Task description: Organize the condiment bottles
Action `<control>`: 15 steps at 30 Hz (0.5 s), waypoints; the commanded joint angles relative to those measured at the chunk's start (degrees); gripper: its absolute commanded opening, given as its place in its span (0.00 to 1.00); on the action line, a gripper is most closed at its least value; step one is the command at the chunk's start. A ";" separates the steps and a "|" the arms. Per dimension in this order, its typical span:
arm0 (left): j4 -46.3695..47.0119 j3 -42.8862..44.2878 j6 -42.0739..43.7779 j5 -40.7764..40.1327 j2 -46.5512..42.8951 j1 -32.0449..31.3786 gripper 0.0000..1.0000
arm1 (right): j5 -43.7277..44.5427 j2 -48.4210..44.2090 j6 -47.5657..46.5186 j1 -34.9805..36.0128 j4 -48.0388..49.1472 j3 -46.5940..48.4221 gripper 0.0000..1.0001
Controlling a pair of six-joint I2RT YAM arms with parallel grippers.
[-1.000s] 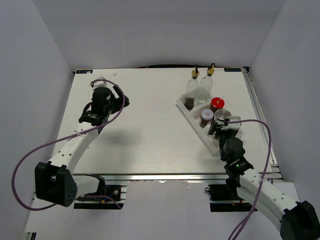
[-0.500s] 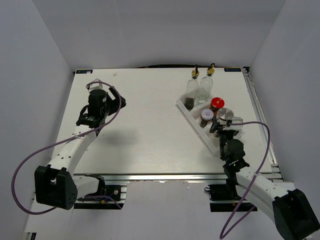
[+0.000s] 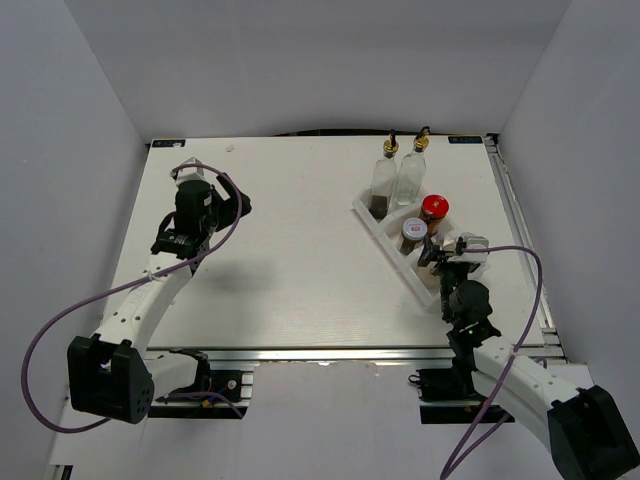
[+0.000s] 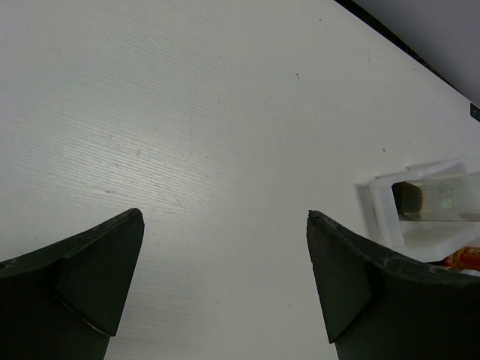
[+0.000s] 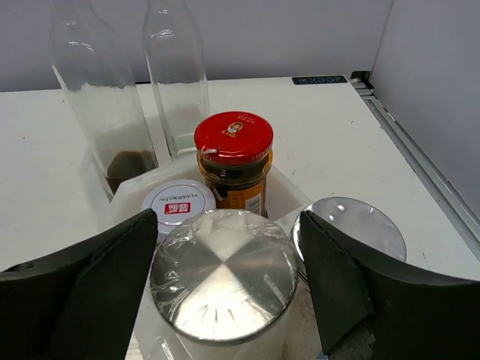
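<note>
The white tray [image 3: 398, 262] at the right holds two tall clear glass bottles [image 3: 383, 180] [image 3: 411, 173], a red-lidded dark jar [image 3: 434, 207] and a white-lidded jar [image 3: 413, 230]. My right gripper [image 3: 438, 256] is at the tray's near part. In the right wrist view the gripper [image 5: 229, 217] is opening around a silver-lidded shaker [image 5: 223, 281], fingers on either side of it. A second silver-lidded shaker [image 5: 349, 229] stands just to its right. My left gripper [image 3: 203, 190] is open and empty over bare table at the far left; it also shows in the left wrist view [image 4: 225, 217].
White walls close the table on the left, back and right. A metal rail [image 3: 515, 215] runs along the table's right edge, close to the tray. The left wrist view shows the tray's far corner [image 4: 382, 196] with a glass bottle in it.
My left gripper has barely moved. My right arm has folded in slightly, and the shaker lid that showed beside the gripper is now under it.
</note>
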 commanded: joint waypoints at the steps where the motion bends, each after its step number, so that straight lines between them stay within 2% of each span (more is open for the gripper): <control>1: 0.89 -0.16 0.55 -0.23 -2.10 0.32 0.98 | 1.68 -1.21 0.84 -0.29 0.02 -0.44 0.81; 5: 0.97 -0.16 0.55 -0.14 -2.18 0.23 0.98 | 0.89 -3.05 0.84 -0.29 -3.13 1.92 0.85; 7: 0.97 -0.16 0.64 -0.14 -2.27 0.32 0.98 | 0.80 -3.85 1.45 -0.29 -9.36 4.65 0.89; 15: 0.27 0.37 0.99 -1.45 -2.45 0.23 0.98 | 8.35 -4.73 11.03 -0.29 -38.27 24.07 0.89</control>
